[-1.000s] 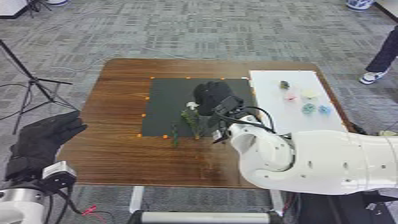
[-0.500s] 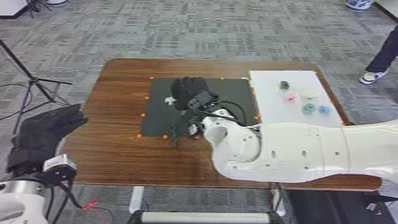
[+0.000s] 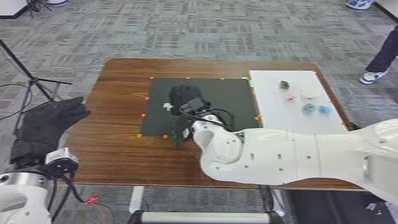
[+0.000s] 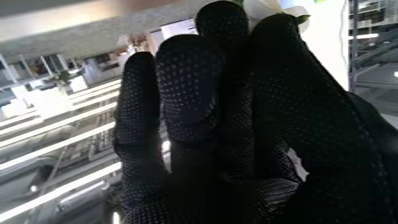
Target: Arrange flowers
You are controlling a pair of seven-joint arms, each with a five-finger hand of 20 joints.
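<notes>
White flower (image 3: 167,106) pinched at the fingertips, and could easily slip askew

The right hand (image 3: 185,95) is over the far left part of the dark mat (image 3: 233,90), thumb and a fingertip closed on the white flower. Its bloom pokes out on the left side of the hand; whether it touches the mat, I can't tell. The left hand (image 3: 44,125) waits off the table's (image 3: 115,100) near left side, fingers loose and apart.

The hold looks like the weak point: with so little of the flower between the tips, it could twist or drop as they part, and petals might snag on the glove. The green sprig (image 3: 175,142) lies by the mat's near edge, close to the right wrist, so a low sweep could drag it out of place. The pink flower (image 3: 290,97) and blue flower (image 3: 324,109) on the white sheet (image 3: 302,125), over to the right, risk a knock if the forearm dips.
</notes>
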